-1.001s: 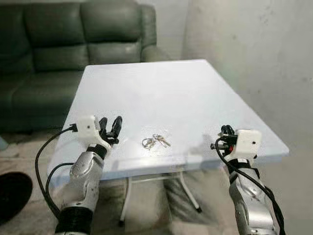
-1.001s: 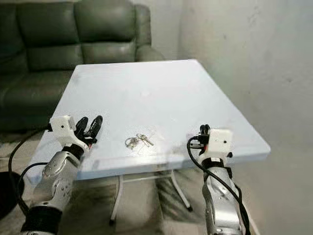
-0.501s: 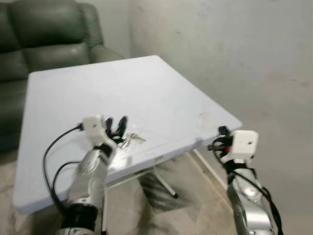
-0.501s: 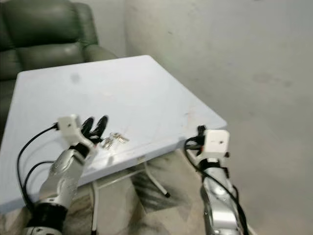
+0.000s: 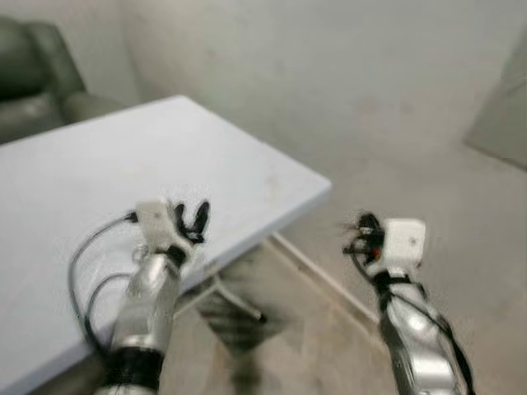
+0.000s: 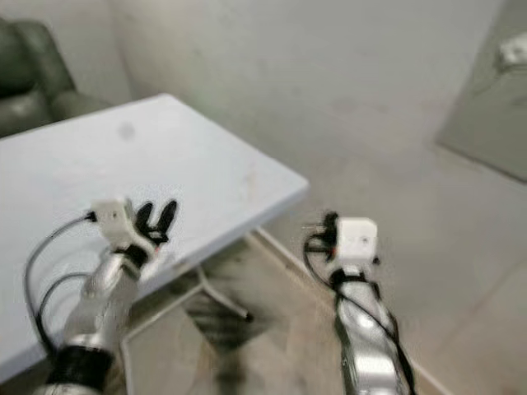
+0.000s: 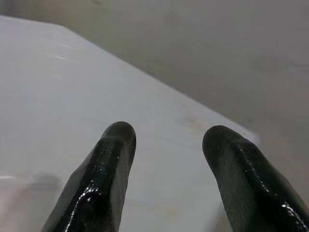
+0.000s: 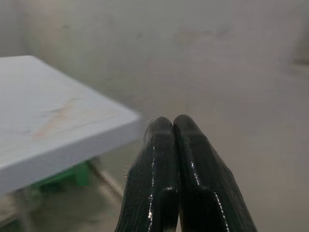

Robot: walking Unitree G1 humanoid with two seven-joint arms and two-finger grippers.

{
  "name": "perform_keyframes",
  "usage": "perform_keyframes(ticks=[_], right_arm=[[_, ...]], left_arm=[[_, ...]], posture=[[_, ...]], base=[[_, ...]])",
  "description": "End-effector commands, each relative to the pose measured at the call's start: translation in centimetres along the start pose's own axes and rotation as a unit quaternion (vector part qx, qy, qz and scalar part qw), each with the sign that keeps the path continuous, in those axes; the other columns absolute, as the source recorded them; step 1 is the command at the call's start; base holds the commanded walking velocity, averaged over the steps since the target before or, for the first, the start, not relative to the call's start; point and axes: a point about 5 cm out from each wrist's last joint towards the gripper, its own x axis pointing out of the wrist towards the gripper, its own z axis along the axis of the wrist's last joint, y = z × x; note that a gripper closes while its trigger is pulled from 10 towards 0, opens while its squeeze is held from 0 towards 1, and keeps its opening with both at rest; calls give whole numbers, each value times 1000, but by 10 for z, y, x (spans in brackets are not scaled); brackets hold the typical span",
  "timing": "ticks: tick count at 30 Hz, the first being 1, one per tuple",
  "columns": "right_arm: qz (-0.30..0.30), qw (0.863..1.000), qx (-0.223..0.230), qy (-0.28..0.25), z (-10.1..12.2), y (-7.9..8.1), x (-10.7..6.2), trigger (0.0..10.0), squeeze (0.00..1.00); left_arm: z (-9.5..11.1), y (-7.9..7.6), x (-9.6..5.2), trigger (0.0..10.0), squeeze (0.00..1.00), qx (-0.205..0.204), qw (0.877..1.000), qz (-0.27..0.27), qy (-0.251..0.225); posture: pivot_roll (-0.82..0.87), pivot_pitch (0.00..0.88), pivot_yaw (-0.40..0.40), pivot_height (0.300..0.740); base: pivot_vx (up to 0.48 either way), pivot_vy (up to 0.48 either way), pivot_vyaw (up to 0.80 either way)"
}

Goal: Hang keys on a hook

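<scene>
**Keys barely in sight as the robot swung right**

The keys could be made out only faintly in the blurred frames; a second earlier they lay near the front edge of the counter point(image 5: 99, 164), between the two arms, and half a second ago just beside the left gripper. They were still on the counter and had not been picked up.

Nearest, the left gripper point(image 5: 190, 220) hovered over the counter's front edge with its fingers point(image 7: 108, 159) spread apart and nothing visible between them. The right gripper point(image 8: 174, 126) hung beyond the counter's corner, over the floor point(image 5: 329, 329), its fingers pressed together on nothing.

The whole view had swept to the right: the counter had slid left, only a sliver of the green sofa point(image 5: 33, 74) showed behind it, and past the counter's far corner the bare wall point(image 5: 329, 66) took up most of the picture. That was the camera turning, not the furniture moving.

My judgement: a white hook was visible at the top right, and the turn looked premature without the keys in hand.
</scene>
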Motion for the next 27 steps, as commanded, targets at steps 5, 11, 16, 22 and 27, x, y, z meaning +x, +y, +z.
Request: perform_keyframes(ticks=[5,11,16,22,27], right_arm=[[2,1000,6,-12,7,5,3,10000,0],[5,1000,3,-16,10,5,6,10000,0],[3,1000,0,-19,12,4,7,10000,0],[3,1000,-7,-26,16,4,10,10000,0],[5,1000,-10,-30,18,4,9,10000,0]], left_arm=[[6,10,0,10000,0,19,1000,15,-6],[8,11,0,10000,0,20,1000,23,-9],[7,11,0,10000,0,14,1000,26,-9],[9,9,2,10000,0,11,1000,15,-11],[12,4,-1,10000,0,21,1000,-11,-13]], posture=[[119,0,17,736],[124,0,10,736],[128,0,7,736],[121,0,15,736],[118,0,19,736]], base=[[0,0,-763],[0,0,-763],[0,0,-763],[0,0,-763],[0,0,-763]])
